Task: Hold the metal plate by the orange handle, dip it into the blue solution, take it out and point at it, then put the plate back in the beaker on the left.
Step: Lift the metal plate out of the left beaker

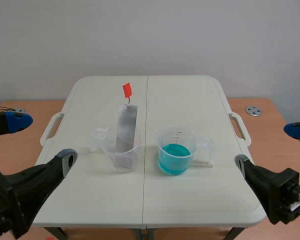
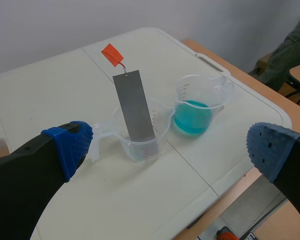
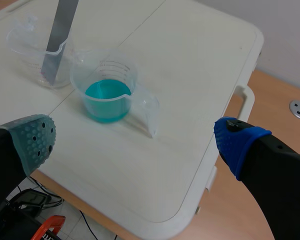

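I see the plate (image 1: 126, 127) leaning in the beaker (image 1: 122, 154) mid-frame (handle (image 1: 127, 90) up); left gripper (image 1: 42, 140) and right gripper (image 1: 269, 147) gape, empty.

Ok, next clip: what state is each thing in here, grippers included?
metal plate: leaning upright in the left beaker, ungripped.
orange handle: at the plate's top, free.
left beaker: upright, no liquid visible.
right beaker: upright, part-filled with blue solution.
left gripper: open, holding nothing.
right gripper: open, holding nothing.
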